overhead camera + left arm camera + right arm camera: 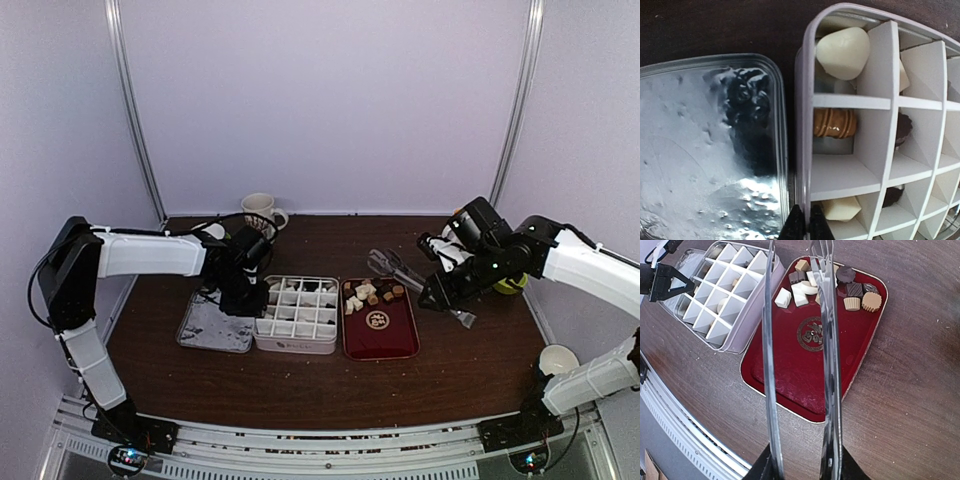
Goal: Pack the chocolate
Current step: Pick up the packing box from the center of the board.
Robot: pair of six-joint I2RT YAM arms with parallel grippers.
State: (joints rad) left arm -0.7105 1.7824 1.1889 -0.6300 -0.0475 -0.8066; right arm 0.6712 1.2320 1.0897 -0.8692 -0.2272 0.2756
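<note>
The right gripper (805,469) is clamped on the handle end of the tongs (830,365). It squeezes them only partly: the two blades stand apart with nothing between them, which I read as readiness to pick rather than a carry. Below and ahead of that gripper lies the dark-red tray (790,375). The loose chocolate (805,287) is bunched at the tray's end farthest from the gripper, under the far reach of the blades, so taking a piece probably calls for a move forward and down.

The left gripper (808,226) has its jaws drawn together right at the left wall of the white divided box (875,102). The clear lid (695,150) lies flat on the tabletop (715,25) to its left. Whether the wall is pinched between the jaws I cannot tell, though the position suggests steadying the box while pieces go in. Ahead of this gripper several cells already hold chocolate — a white piece, a ribbed tan one, a dark one.
</note>
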